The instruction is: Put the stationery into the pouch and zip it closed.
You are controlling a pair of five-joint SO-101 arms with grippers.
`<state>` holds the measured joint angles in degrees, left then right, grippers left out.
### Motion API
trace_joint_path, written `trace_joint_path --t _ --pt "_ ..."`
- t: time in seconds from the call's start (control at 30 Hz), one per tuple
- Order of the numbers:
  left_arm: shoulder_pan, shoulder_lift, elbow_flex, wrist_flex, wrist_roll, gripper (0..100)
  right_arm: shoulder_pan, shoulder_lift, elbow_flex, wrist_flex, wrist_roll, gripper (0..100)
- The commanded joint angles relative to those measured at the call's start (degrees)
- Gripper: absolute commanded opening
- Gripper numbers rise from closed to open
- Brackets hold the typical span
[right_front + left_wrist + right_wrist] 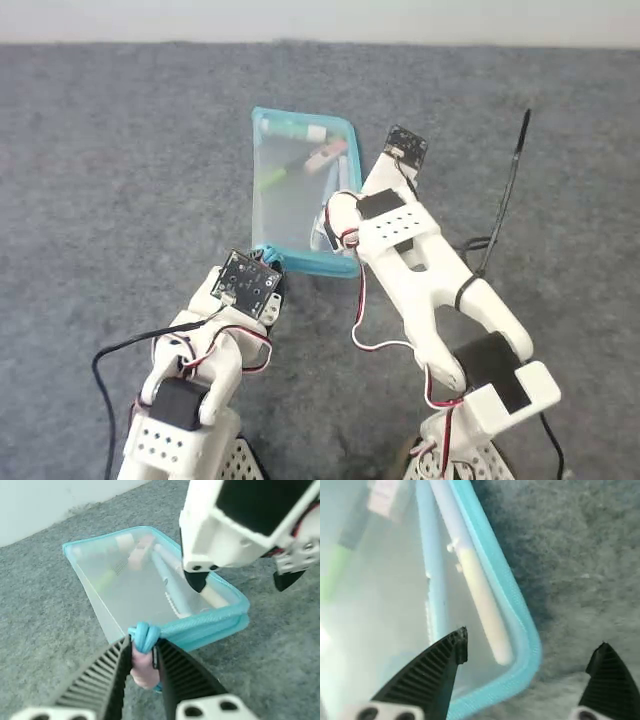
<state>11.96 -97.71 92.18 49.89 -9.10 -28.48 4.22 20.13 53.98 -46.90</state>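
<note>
Pouch (125, 590) pinched at its loop (145, 634) by left gripper (143, 652); right gripper (532, 640) gapes wide above it.

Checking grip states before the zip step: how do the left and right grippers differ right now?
Left gripper is shut on the teal loop of the pouch; right gripper is open, holding nothing. Left gripper sits at the pouch's loop corner; right gripper hangs over the neighbouring corner, straddling pouch edge and carpet. Both have black ribbed fingers.
</note>
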Motion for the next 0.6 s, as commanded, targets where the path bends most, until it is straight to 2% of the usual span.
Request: trace_joint_path --t 0.0,0.13,0.27,0.4,0.57 --pt "0.09 -1.14 -0.92 -1.49 -0.88 1 3.65 -2.59 -2.37 3.3 9.41 36.9" --pt "0.18 -1.14 -1.27 -0.44 -0.79 3 9.63 -2.95 -3.08 7.25 14.07 35.8" --pt "-0.09 -1.14 -3.3 1.76 1.05 13 13.23 -5.41 -3.16 11.56 20.4 20.4" --pt "-3.08 -1.23 -4.88 0.88 4.48 14 14.55 -10.15 -3.08 13.76 27.08 3.9" --pt "-7.82 -1.23 -5.05 -1.85 5.27 14 14.99 -20.62 2.99 13.14 30.77 0.6"
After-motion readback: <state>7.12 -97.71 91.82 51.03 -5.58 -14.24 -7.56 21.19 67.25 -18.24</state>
